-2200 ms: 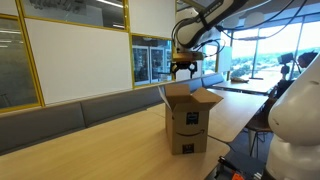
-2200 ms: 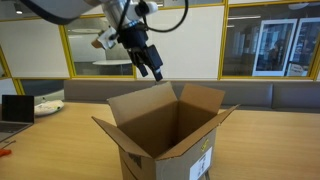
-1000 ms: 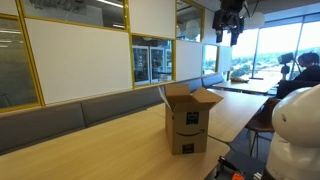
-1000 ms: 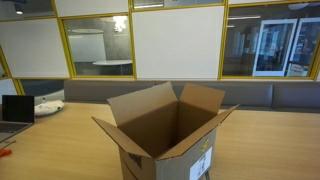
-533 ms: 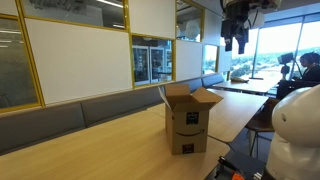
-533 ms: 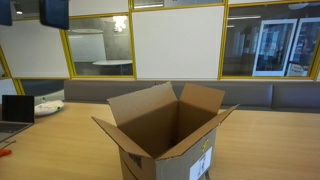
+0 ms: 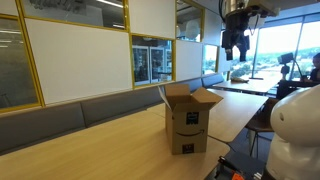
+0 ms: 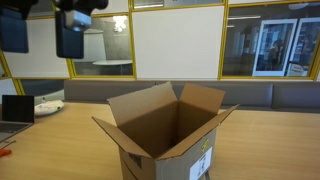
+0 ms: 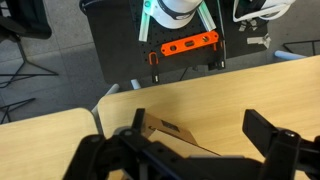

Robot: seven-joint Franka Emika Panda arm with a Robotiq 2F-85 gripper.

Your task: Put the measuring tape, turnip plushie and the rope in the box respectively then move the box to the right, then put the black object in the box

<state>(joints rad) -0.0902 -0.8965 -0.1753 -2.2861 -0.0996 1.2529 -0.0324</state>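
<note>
End effector (image 9: 192, 122): wrist view cuts body at bottom edge, dark and soft-focused. In an exterior view, fingers (image 8: 70, 38) blurred, cropped by top and left edges. Arm (image 7: 240, 8) cut by top edge. Box (image 8: 165, 130): base cut by lower edge. Interior floor hidden behind walls in both exterior views. Wrist view: only a flap and part of one side show, rest behind fingers.

A: What colour is the box (image 7: 180, 140)?
B: Brown cardboard, with a black smile logo (image 7: 187, 121) on one side and a white label (image 8: 203, 163) on another side.
A: And under the box?
B: The surface (image 7: 100, 150) is pale wood. Behind the box, the window frames (image 7: 130, 60) are yellow and the bench (image 7: 60, 120) is grey. Above it, the pincer (image 7: 233, 50) is black.
</note>
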